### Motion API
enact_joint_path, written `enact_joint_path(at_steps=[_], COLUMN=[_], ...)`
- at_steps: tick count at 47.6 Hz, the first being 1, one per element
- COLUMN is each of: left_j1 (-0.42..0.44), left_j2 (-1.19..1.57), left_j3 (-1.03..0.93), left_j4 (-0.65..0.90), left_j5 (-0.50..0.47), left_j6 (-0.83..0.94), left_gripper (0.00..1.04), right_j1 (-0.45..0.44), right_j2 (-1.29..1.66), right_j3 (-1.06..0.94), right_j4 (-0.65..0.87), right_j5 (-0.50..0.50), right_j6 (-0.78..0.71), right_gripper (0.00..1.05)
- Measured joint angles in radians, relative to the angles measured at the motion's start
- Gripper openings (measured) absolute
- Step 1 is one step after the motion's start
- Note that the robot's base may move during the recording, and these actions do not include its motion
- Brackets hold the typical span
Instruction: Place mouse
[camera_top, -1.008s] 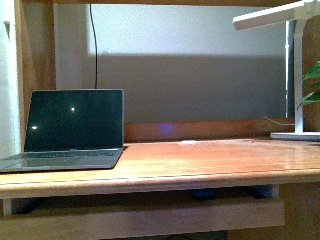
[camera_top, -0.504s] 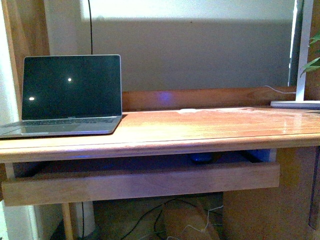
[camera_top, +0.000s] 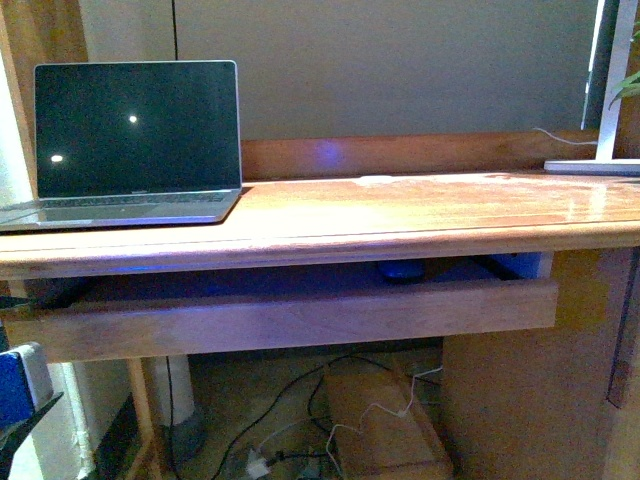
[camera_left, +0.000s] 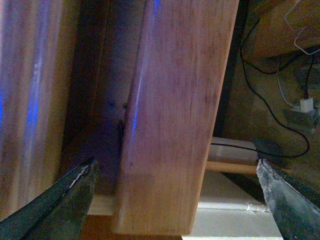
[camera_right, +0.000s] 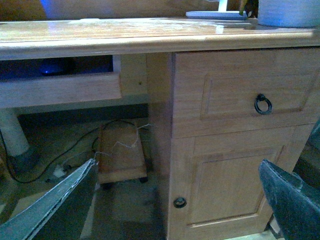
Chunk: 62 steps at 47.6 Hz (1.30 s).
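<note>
Ok, left to right. Left gripper (camera_left: 176, 167): jaws spread wide. An end of the pull-out tray (camera_left: 170, 125) shows in the gap, and the fingers (camera_left: 75, 197) are clear of the wood.

Laptop (camera_top: 135, 125): open, screen dark, sitting at the far left of the wooden desk (camera_top: 420, 215).

The tray hangs just under the desktop, and its front board runs most of the desk's width.

Mouse (camera_top: 400, 271): small dark dome on the tray, right of centre, tucked under the desktop. It is mostly hidden behind the front board and well apart from both grippers.

Floor below: loose cables (camera_top: 290, 400) and a low wooden box on castors (camera_right: 122, 155).

White lamp base (camera_top: 595, 167): far right of the desktop, against the back rail.

Right gripper (camera_right: 177, 167): jaws spread wide, gripping nothing. It faces the desk's right-hand cabinet (camera_right: 225, 150), which has a drawer with a ring pull (camera_right: 263, 104) above a door with a round knob (camera_right: 179, 202).
</note>
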Motion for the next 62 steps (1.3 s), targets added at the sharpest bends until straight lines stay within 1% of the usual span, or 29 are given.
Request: enact_joint_path(at_steps=[7,11,14,17,20,26,31,38,43,46,50,52,55,56,58,60,62], left_j1=[-0.003,-0.004,-0.005,-0.009,-0.014,-0.029,-0.037,-0.038,-0.046,-0.052,-0.056,-0.063,-0.074,-0.078,-0.084,-0.09,-0.094], left_j2=[0.055,0.068,0.082,0.093,0.095,0.025,-0.075,-0.234,-0.335,-0.389,-0.444,-0.487,-0.539,-0.554,-0.589,-0.628,-0.672], left_j3=[0.068,0.107,0.128,0.145,0.159,0.166,0.166,0.133,0.086,0.061,0.028,-0.001,-0.046,-0.061,-0.087,-0.103,-0.107], left_j4=[-0.019,-0.067,-0.073,-0.077,-0.114,-0.332,-0.607,-0.972,-1.168,-1.253,-1.287,-1.267,-1.183,-1.146,-1.06,-0.968,-0.875], left_j5=[0.006,0.032,0.048,0.048,0.032,0.002,0.016,0.133,0.258,0.311,0.352,0.38,0.389,0.388,0.388,0.372,0.339], left_j6=[-0.028,-0.036,-0.042,-0.055,-0.068,-0.089,-0.136,-0.159,-0.169,-0.203,-0.269,-0.353,-0.536,-0.582,-0.728,-0.847,-1.007], left_gripper=[0.97,0.97,0.97,0.97,0.97,0.97,0.97,0.97,0.97,0.97,0.97,0.97,0.97,0.97,0.97,0.97,0.97], right_j1=[0.0,0.0,0.0,0.0,0.0,0.0,0.0,0.0,0.0,0.0,0.0,0.0,0.0,0.0,0.0,0.0,0.0], right_j2=[0.0,0.0,0.0,0.0,0.0,0.0,0.0,0.0,0.0,0.0,0.0,0.0,0.0,0.0,0.0,0.0,0.0], right_j3=[0.0,0.0,0.0,0.0,0.0,0.0,0.0,0.0,0.0,0.0,0.0,0.0,0.0,0.0,0.0,0.0,0.0], right_j4=[0.0,0.0,0.0,0.0,0.0,0.0,0.0,0.0,0.0,0.0,0.0,0.0,0.0,0.0,0.0,0.0,0.0], right_j5=[0.0,0.0,0.0,0.0,0.0,0.0,0.0,0.0,0.0,0.0,0.0,0.0,0.0,0.0,0.0,0.0,0.0], right_j6=[0.0,0.0,0.0,0.0,0.0,0.0,0.0,0.0,0.0,0.0,0.0,0.0,0.0,0.0,0.0,0.0,0.0], right_gripper=[0.97,0.97,0.97,0.97,0.97,0.97,0.97,0.97,0.97,0.97,0.97,0.97,0.97,0.97,0.97,0.97,0.97])
